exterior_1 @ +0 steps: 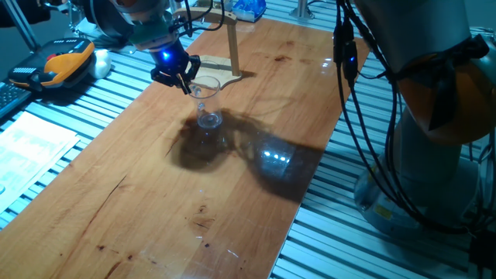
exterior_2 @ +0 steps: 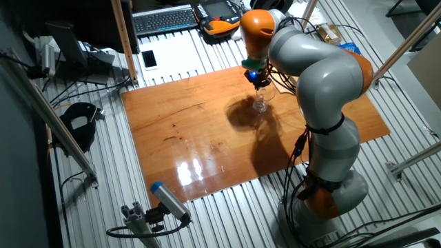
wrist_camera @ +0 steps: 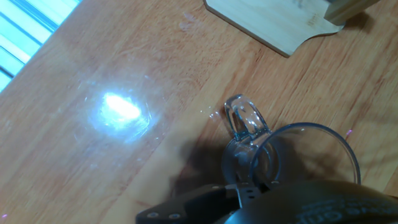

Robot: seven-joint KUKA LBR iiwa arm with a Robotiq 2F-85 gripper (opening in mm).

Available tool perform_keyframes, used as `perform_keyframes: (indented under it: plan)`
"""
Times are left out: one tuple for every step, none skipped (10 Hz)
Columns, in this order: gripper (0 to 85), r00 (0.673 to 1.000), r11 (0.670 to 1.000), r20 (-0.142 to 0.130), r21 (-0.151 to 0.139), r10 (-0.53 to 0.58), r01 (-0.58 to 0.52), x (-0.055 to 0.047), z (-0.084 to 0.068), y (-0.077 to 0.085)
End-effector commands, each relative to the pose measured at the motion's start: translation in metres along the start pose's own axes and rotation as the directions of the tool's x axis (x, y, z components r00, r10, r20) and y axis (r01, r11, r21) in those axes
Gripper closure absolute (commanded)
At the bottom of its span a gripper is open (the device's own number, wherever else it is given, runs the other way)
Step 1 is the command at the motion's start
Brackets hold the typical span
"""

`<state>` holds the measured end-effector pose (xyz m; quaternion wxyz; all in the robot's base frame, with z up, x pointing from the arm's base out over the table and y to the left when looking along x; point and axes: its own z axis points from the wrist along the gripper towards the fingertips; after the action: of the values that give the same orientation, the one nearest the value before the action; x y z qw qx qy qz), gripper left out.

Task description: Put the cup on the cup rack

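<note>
The gripper (exterior_1: 184, 80) stood at the rim of the cup (exterior_1: 206, 102), which sat upright on the wooden table (exterior_1: 155, 194), just in front of the cup rack (exterior_1: 230, 48); whether the fingers were closed on the rim could not be told; in the hand view the cup's handle (wrist_camera: 244, 117) pointed toward the rack's base (wrist_camera: 273, 25).

The cup (exterior_1: 206, 105) stands upright on the table (exterior_1: 139, 194), upper centre of one fixed view. The gripper (exterior_1: 181, 76) sits just above and left of its rim. The rack (exterior_1: 229, 54) stands behind the cup, toward the frame's top edge.
</note>
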<state>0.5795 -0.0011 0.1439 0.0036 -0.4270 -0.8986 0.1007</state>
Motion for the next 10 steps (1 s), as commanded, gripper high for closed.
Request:
perform_keyframes:
  plan:
    - [85.0,1.000,1.000,0.001,0.001,0.002,-0.002,0.000,-0.001,0.000]
    - [85.0,1.000,1.000,0.002,0.000,0.002,-0.002,-0.001,-0.002,0.000]
    - [85.0,1.000,1.000,0.004,-0.002,0.003,-0.003,-0.002,-0.006,-0.001]
    - [85.0,1.000,1.000,0.005,-0.001,0.008,-0.008,-0.003,-0.011,-0.001]
    - [85.0,1.000,1.000,0.010,-0.003,0.019,-0.019,-0.005,-0.018,-0.003]
    - [85.0,0.999,0.999,0.021,-0.020,0.033,-0.032,-0.008,-0.023,-0.005]
    - [85.0,0.999,0.998,0.028,-0.048,0.046,-0.045,-0.013,-0.028,-0.006]
    - [85.0,0.998,0.995,0.035,-0.079,0.059,-0.056,-0.021,-0.036,-0.007]
    - [85.0,0.996,0.994,0.051,-0.093,0.071,-0.066,-0.031,-0.048,-0.007]
    - [85.0,0.994,0.991,0.071,-0.112,0.083,-0.075,-0.040,-0.059,-0.006]
